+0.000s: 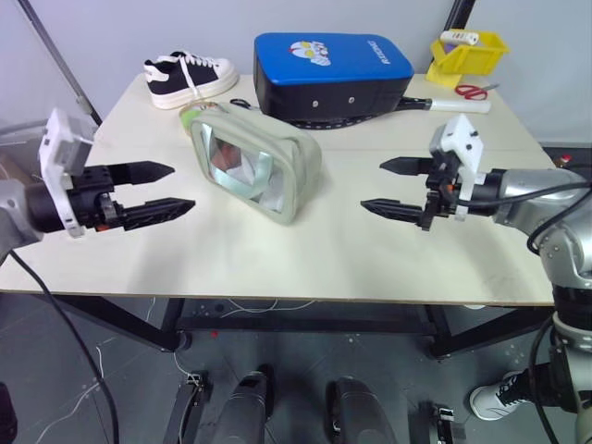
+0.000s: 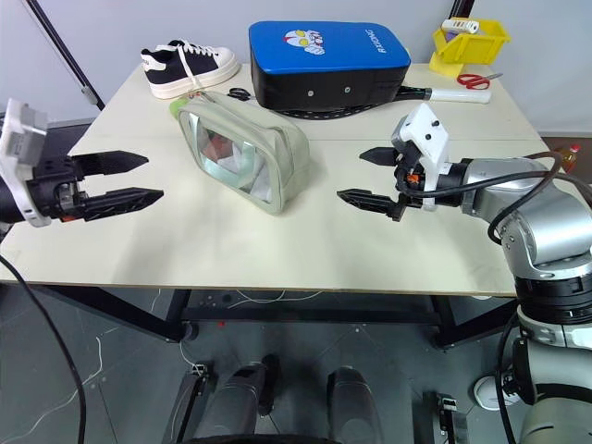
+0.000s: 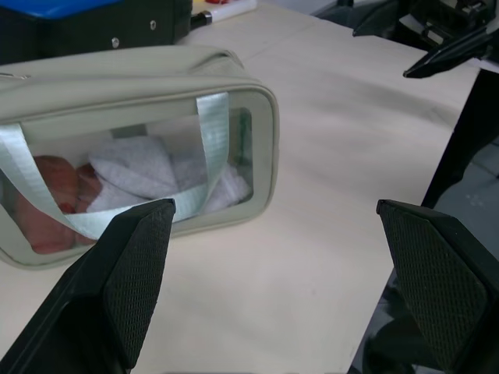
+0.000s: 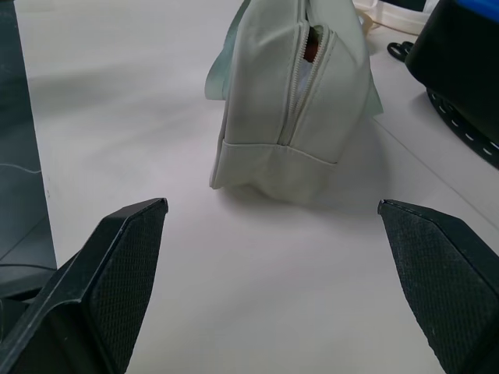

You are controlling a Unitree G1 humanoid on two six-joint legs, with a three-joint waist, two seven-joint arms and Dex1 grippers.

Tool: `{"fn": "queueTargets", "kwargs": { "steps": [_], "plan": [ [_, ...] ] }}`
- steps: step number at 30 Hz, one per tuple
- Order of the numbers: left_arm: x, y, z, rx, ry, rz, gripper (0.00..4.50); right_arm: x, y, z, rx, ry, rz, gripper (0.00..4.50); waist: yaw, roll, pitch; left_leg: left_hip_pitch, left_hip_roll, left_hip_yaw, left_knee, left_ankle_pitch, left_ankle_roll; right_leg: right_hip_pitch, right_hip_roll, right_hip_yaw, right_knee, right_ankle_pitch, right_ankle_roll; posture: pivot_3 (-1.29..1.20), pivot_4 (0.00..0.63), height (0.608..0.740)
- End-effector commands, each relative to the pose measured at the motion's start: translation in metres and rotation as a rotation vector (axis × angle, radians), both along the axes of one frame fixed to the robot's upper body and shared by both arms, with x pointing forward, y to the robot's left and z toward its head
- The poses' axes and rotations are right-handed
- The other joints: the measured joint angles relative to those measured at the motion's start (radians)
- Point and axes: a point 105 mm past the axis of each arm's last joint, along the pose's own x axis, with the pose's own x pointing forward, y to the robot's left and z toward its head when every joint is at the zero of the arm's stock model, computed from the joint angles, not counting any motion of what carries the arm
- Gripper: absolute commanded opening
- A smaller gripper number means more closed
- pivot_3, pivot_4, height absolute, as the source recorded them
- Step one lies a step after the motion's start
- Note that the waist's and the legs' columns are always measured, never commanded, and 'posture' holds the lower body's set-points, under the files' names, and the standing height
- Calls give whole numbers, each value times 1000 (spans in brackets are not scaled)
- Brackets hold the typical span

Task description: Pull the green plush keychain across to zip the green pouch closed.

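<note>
Green plush keychain (image 1: 191,117) sits at the pouch's far end, upper left of centre, beside the shoe (image 1: 189,78). Green pouch (image 1: 256,161) runs diagonally from there toward lower right, zipper gaping. Left gripper (image 1: 148,191) is nearer the keychain; right gripper (image 1: 393,186) faces the pouch's near end. Both have fingers spread, empty.

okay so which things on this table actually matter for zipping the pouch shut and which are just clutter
For the job: green pouch, green plush keychain, left end effector, right end effector.

Lying about: sneaker, blue-topped case, yellow bin, red scissors.
</note>
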Motion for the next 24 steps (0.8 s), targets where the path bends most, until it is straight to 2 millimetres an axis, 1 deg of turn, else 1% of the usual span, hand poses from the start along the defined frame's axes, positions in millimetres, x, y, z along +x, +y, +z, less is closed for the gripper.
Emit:
{"fn": "queueTargets", "kwargs": {
  "steps": [1,2,5,8,13,14,16,19,22,24],
  "plan": [
    [-1,1,16,-43,-24,-3,4422,-4,-2,16,4,-66,1,4500,0,0,0,0,0,0,0,0,0,0,0,0,0,0,0,0,150,724],
    [0,3,20,-75,-7,7,4422,-4,-2,16,4,-65,1,4500,0,0,0,0,0,0,0,0,0,0,0,0,0,0,0,0,150,724],
    [1,8,23,-29,-43,24,4422,-3,-2,20,14,-56,-2,4500,0,0,0,0,0,0,0,0,1,0,0,0,0,0,0,0,150,724],
    [1,11,25,-35,-37,35,4422,-3,-1,23,12,-55,2,4500,-2,0,0,0,0,0,0,0,1,0,0,0,0,0,0,0,150,724],
    [1,15,31,-83,-59,46,4422,2,5,21,-29,-37,-7,4500,-2,0,0,0,0,0,0,0,0,0,0,0,0,0,0,0,150,724],
    [0,17,32,-92,-64,48,4422,4,10,23,-33,-33,-4,4500,-5,0,0,0,0,0,0,-1,-1,0,0,0,0,0,0,0,150,724],
    [0,23,43,-150,-94,62,4422,12,25,33,-46,-16,10,4500,-12,1,1,0,0,0,0,-1,-1,0,0,0,0,1,0,0,150,724],
    [-2,32,56,-230,-147,84,4422,29,52,55,-39,-16,27,4500,-17,1,1,1,1,0,0,-1,-1,-2,2,1,0,3,0,0,150,724],
    [-2,36,61,-250,-164,89,4422,43,75,70,-43,-23,32,4500,-12,0,1,2,2,0,-2,0,0,-2,3,1,0,3,0,0,150,724],
    [-4,36,61,-245,-162,75,4422,54,95,77,-52,-14,31,4500,-10,0,1,1,2,0,-3,1,1,-2,4,1,-1,3,0,0,150,724]
  ]
}}
